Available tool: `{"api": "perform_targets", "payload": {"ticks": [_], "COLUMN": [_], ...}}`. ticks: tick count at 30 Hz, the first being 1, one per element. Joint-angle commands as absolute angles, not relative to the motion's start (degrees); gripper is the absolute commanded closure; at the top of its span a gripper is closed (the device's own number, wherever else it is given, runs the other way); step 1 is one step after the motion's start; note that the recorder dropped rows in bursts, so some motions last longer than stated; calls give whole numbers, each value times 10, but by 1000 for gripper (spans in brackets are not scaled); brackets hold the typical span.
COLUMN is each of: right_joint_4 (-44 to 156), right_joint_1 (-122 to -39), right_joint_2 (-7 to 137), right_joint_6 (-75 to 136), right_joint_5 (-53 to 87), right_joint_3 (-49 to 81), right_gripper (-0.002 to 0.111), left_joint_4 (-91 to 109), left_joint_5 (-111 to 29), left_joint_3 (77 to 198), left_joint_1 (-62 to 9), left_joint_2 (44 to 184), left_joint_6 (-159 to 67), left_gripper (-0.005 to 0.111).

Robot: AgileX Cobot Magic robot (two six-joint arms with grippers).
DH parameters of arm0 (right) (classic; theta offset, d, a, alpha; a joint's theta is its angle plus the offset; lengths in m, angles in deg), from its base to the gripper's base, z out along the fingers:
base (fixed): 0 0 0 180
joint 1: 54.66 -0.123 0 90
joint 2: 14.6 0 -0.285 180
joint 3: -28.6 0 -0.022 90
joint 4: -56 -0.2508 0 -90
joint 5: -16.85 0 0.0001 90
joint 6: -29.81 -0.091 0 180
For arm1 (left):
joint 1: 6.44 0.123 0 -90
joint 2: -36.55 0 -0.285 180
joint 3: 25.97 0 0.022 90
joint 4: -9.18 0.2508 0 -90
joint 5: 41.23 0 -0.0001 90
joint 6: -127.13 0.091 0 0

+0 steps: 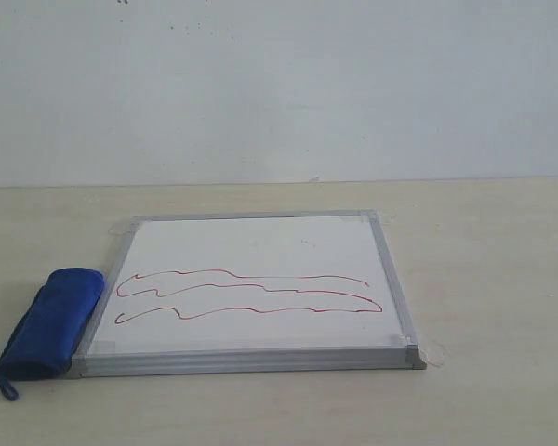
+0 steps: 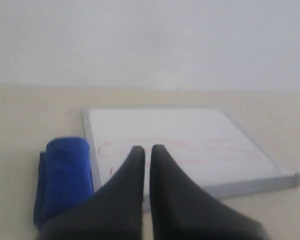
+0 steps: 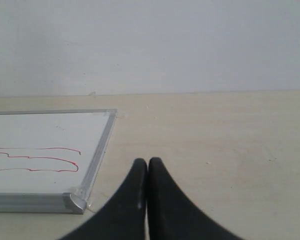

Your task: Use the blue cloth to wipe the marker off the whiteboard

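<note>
The whiteboard (image 1: pixel 260 251) lies flat on the table, silver-framed, with red wavy marker lines (image 1: pixel 251 295) across its near half. The rolled blue cloth (image 1: pixel 51 322) rests against the board's left edge, its small loop at the near end. Neither gripper shows in the exterior view. In the left wrist view my left gripper (image 2: pixel 147 148) is shut and empty, hovering short of the board (image 2: pixel 180 135), with the cloth (image 2: pixel 65 175) off to one side. My right gripper (image 3: pixel 147 161) is shut and empty over bare table beside the board's corner (image 3: pixel 75 201); marker ends (image 3: pixel 65 161) show there.
A light wooden table (image 1: pixel 484 279) stretches around the board, with a plain white wall (image 1: pixel 279 84) behind. Small clear tape bits (image 1: pixel 434 352) sit at the board's corners.
</note>
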State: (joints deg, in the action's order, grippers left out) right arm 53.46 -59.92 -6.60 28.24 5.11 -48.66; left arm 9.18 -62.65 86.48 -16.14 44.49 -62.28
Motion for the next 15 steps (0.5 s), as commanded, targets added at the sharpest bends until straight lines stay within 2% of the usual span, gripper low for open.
{"api": "perform_targets", "payload": {"ticks": [1, 7, 12, 15], "right_joint_4": [536, 536, 536, 536], "right_joint_1": [-598, -598, -598, -598], "right_joint_2": [-68, -68, -68, -68], "right_joint_6": [285, 285, 285, 285], "right_joint_5": [55, 55, 55, 55], "right_joint_3": [-486, -486, -486, -486], "right_gripper": [108, 108, 108, 108], "left_joint_4": [81, 81, -43, -35], "left_joint_5": [-616, -537, -447, -520], "left_joint_3": [928, 932, 939, 1028], "left_joint_1": [-162, -162, -162, -163], "left_joint_2": [443, 443, 443, 528], "left_joint_6": [-622, -622, -656, -653], "left_gripper": [103, 103, 103, 103]}}
